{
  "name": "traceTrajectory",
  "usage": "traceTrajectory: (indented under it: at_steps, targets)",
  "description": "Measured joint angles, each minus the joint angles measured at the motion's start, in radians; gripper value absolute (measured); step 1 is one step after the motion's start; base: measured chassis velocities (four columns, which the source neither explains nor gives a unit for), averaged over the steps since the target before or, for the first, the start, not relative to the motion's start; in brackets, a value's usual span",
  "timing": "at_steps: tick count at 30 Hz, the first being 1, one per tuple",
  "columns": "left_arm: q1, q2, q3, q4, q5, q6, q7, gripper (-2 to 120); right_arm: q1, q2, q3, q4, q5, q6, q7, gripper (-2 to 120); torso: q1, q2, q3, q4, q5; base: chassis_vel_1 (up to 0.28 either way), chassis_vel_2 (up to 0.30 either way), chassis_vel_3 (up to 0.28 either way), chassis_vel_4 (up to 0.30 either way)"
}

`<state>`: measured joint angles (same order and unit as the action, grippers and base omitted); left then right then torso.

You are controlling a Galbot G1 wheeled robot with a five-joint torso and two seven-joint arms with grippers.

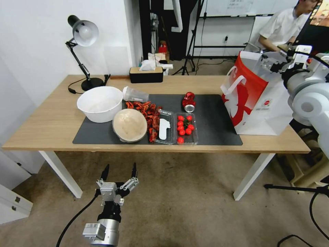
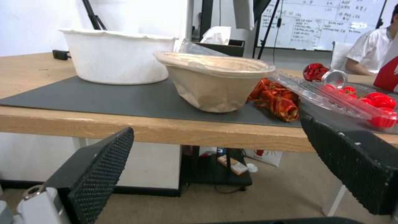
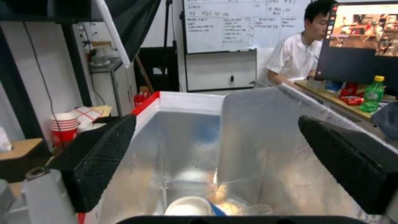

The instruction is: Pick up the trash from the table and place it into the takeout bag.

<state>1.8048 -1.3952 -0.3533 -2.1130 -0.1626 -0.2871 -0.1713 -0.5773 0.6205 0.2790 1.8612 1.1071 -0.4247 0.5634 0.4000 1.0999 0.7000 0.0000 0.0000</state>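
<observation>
On the table (image 1: 51, 123), a round beige dish (image 1: 129, 124) leans on the dark mat, also close ahead in the left wrist view (image 2: 215, 81). A clear plastic cup (image 1: 135, 94) lies on its side behind it. A red can (image 1: 188, 102) lies mid-mat. My left gripper (image 1: 118, 173) hangs open in front of the table's front edge, facing the dish. The takeout bag (image 1: 253, 99) stands at the right end. My right gripper (image 3: 215, 168) is open and empty above its mouth. At the bag's foil-lined bottom lie a blue-and-white paper cup (image 3: 192, 207) and an orange lump (image 3: 226, 207).
A big white bowl (image 1: 100, 103) stands at the mat's left. Red food scraps (image 1: 145, 113) and a clear tray of tomatoes (image 1: 185, 128) lie beside the dish. A desk lamp (image 1: 82, 34) and a tissue box (image 1: 145, 73) stand at the back edge.
</observation>
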Motion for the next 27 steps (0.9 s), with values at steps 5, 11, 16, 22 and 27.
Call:
traceTrajectory:
  at_steps: [5, 11, 16, 22, 27]
  targets:
    - [0.007, -0.004, 0.000, -0.004, 0.004, -0.001, 0.000, 100, -0.019, -0.001, 0.008, 0.023, 0.000, 0.000, -0.003, 100, 0.000, 0.000, 0.000, 0.0000, 0.0000, 0.000, 0.000, 0.000, 0.000]
    - [0.019, -0.007, -0.005, -0.013, 0.009, -0.004, 0.000, 100, -0.066, -0.007, 0.042, 0.099, 0.007, 0.043, -0.043, 100, 0.000, 0.000, 0.000, 0.0002, -0.0001, 0.000, 0.000, 0.000, 0.000]
    - [0.029, -0.011, -0.008, -0.018, 0.015, -0.007, 0.000, 100, -0.177, -0.012, 0.101, 0.219, 0.008, 0.080, -0.115, 100, 0.000, 0.000, 0.000, 0.0002, -0.0001, 0.000, 0.000, 0.000, 0.000]
    - [0.038, -0.020, -0.008, -0.020, 0.027, -0.015, 0.001, 100, -0.411, -0.010, 0.224, 0.343, -0.052, 0.155, -0.251, 100, 0.000, 0.000, 0.000, -0.0001, -0.0001, 0.000, 0.000, 0.000, 0.000]
    - [0.037, -0.034, -0.007, -0.021, 0.034, -0.016, 0.002, 100, -0.640, 0.064, 0.320, 0.432, -0.179, 0.214, -0.312, 100, 0.000, 0.000, 0.000, -0.0001, 0.0000, 0.000, 0.000, 0.000, 0.000]
